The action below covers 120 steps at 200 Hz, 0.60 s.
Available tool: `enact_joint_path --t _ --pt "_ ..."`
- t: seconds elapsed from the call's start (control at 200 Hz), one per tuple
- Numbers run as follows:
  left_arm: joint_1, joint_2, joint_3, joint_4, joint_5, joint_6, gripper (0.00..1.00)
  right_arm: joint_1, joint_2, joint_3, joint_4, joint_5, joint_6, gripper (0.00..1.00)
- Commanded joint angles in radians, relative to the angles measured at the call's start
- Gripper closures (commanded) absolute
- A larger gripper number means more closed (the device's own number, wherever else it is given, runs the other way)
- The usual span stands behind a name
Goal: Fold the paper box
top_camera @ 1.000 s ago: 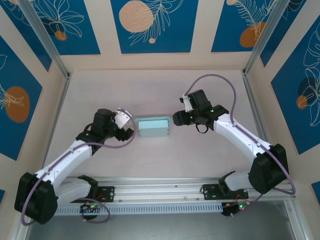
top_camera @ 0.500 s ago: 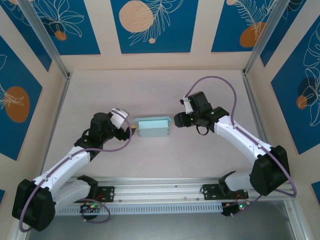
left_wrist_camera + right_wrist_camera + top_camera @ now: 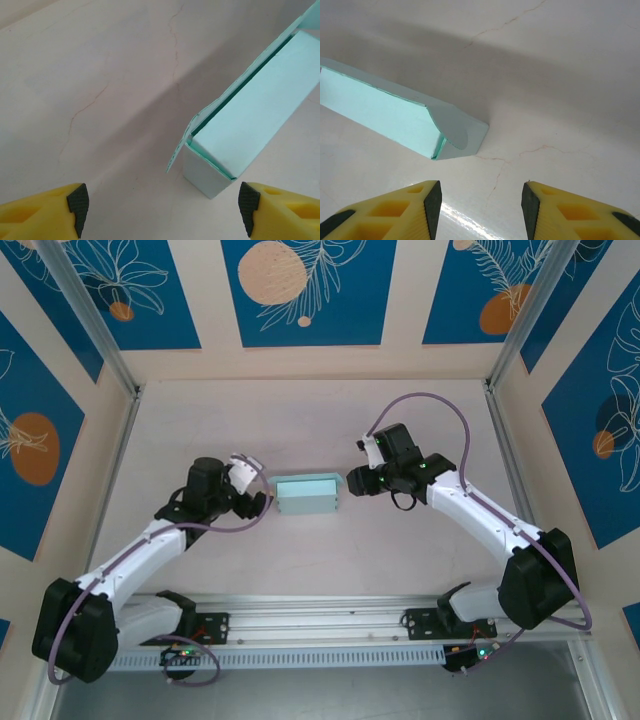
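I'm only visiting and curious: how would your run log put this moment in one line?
paper box: on table, two side flaps ajar | left tool: open, apart from box | right tool: open, apart from box

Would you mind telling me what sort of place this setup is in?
Probably a robot lab test cell: a left arm and right arm bolted to a metal rail, enclosing walls of blue printed panels, and one paper box on the table.

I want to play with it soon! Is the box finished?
Nearly. The paper box already has its box shape. Nothing is held: the left gripper and right gripper are open at its ends. Left to do, likely: press in both loose side flaps, then close the lid.
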Motion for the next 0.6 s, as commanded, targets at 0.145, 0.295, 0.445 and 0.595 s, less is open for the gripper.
enact_joint_path --t 0.145,0.295,0.445,0.595 --pt "0.013 0.082 0.075 -0.018 0.038 0.047 0.3 0.024 0.02 0.011 0.012 -0.008 -0.046 0.53" --pt "0.013 0.115 0.095 -0.018 0.046 0.051 0.35 0.03 0.067 0.036 0.017 -0.012 -0.058 0.57" --pt "0.013 0.138 0.103 -0.033 0.039 0.053 0.38 0.041 0.098 0.049 0.029 -0.008 -0.069 0.6" --pt "0.013 0.16 0.109 -0.022 0.038 0.045 0.43 0.041 0.12 0.061 0.044 0.002 -0.077 0.58"
